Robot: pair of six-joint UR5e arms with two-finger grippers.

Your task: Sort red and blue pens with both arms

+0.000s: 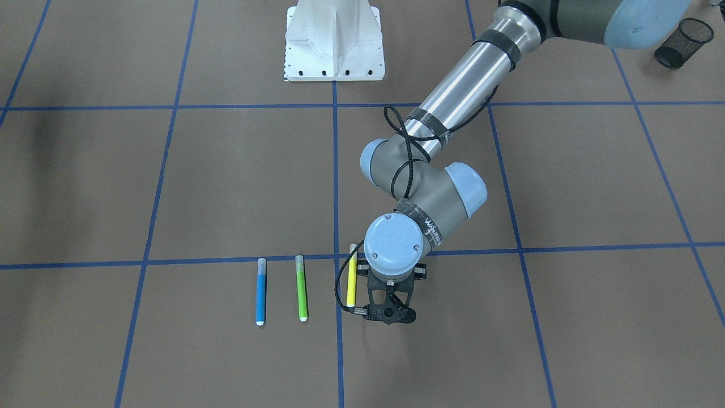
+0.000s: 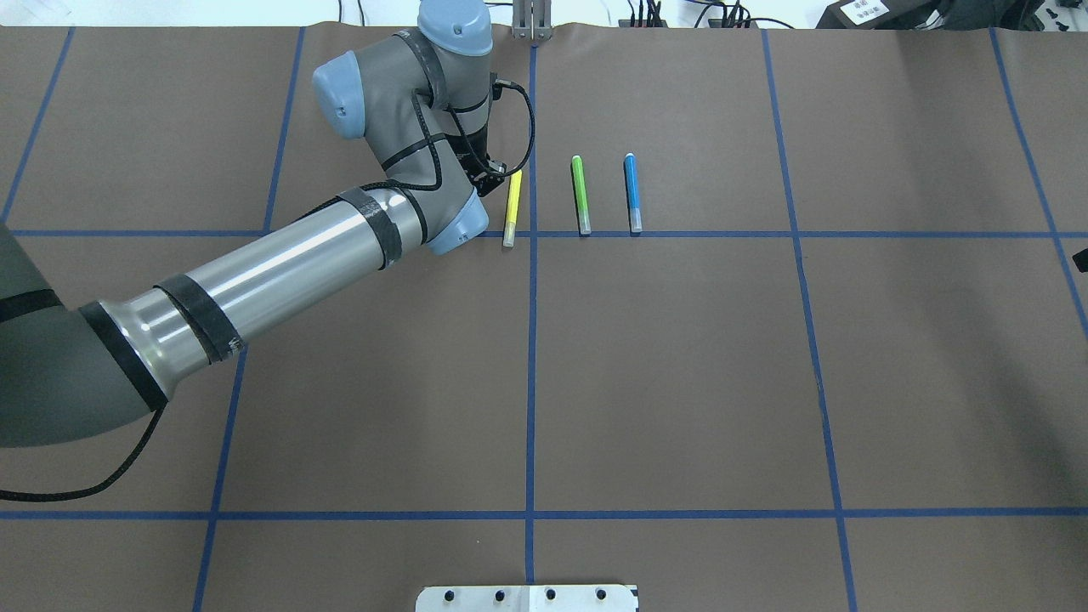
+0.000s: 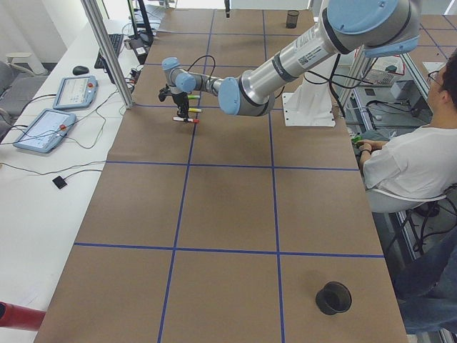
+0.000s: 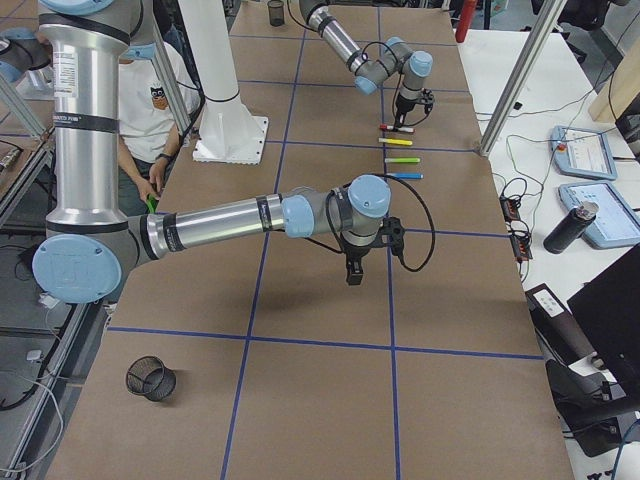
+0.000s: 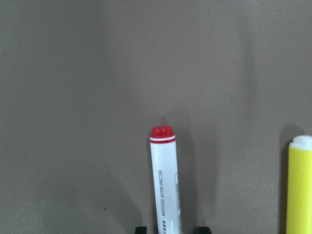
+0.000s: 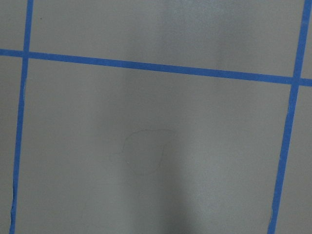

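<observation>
Matte brown paper (image 5: 73, 73) underlies slim, round red-capped pen (image 5: 165, 185).

Left arm (image 2: 280, 263) a polished silver tube with black bands, matte grey joints, light-blue caps (image 1: 393, 242) with small screws, black cable (image 1: 406, 139) looped nearest the black left gripper (image 1: 389, 311)

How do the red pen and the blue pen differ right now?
The red pen has a white barrel; the blue pen a blue one. The red pen sits between the fingers of the left tool; the blue pen lies free, at the row's other end. Both are slim and lie parallel.
</observation>
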